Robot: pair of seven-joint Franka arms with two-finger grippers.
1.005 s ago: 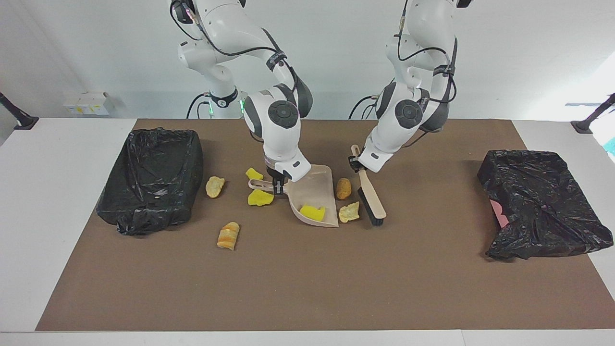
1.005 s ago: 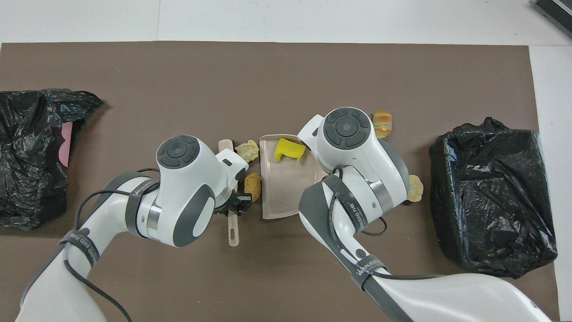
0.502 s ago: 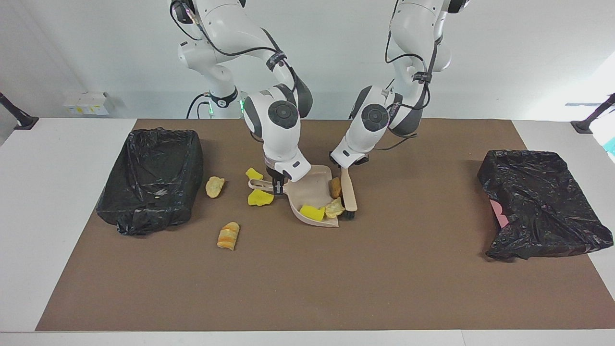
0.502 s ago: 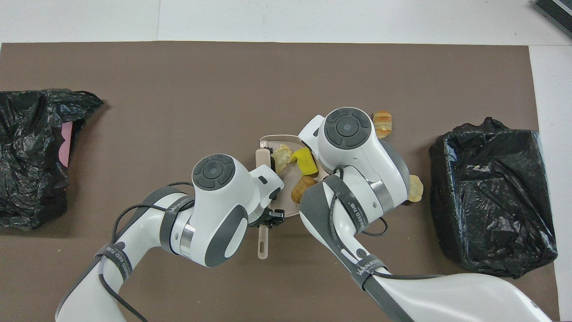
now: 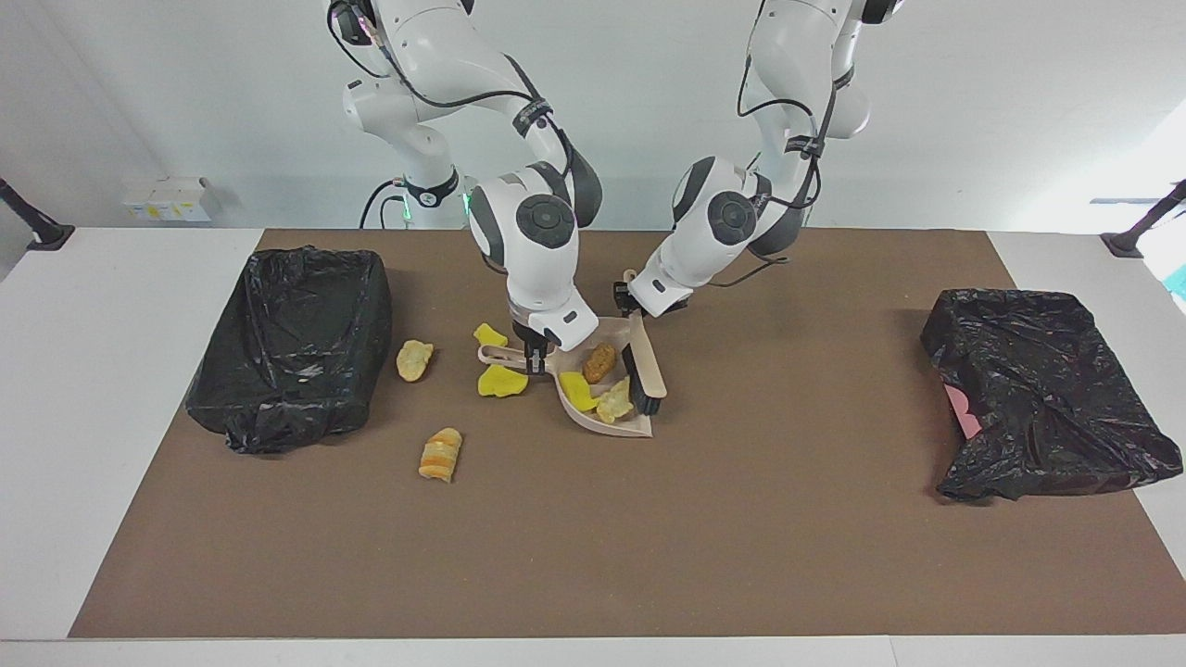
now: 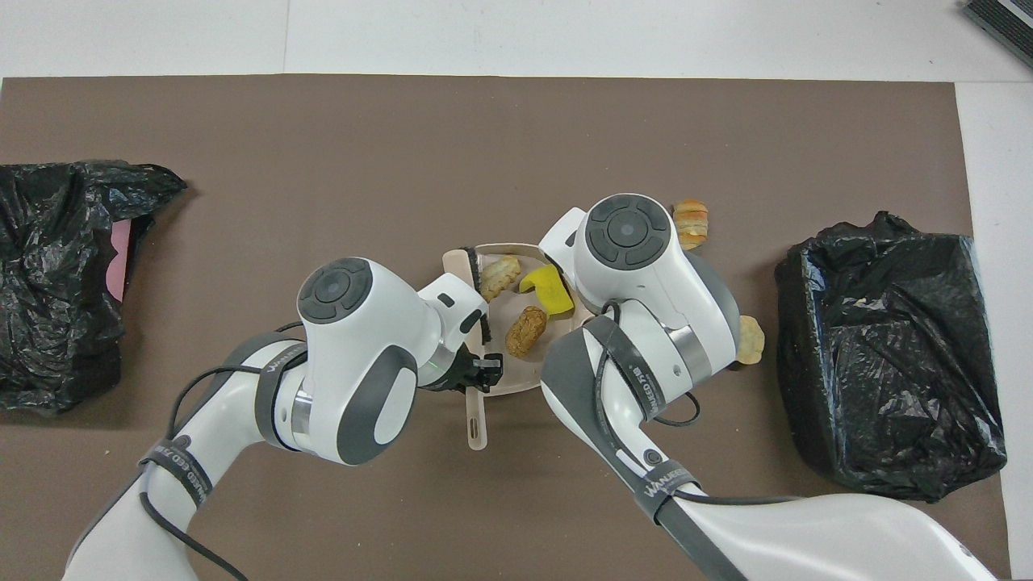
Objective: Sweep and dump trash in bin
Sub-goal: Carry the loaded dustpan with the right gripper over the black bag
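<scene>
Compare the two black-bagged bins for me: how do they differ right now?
The bin at the right arm's end stands open, its liner tucked into a hollow; the bin at the left arm's end is draped over, with no opening showing. Pink shows at the edge of the left-end bin; none on the right-end one. Loose scraps lie near the right-end bin only. Both are black-lined.

A robotics lab, by the look of it; two white jointed robot arms (image 5: 547, 222) stand bolted at a plain white surface (image 5: 111, 389) against a bare white wall (image 5: 973, 102). A flat brown mat (image 5: 649, 537) marks the work area; black camera-stand feet (image 5: 42, 233) sit at the corners.
</scene>
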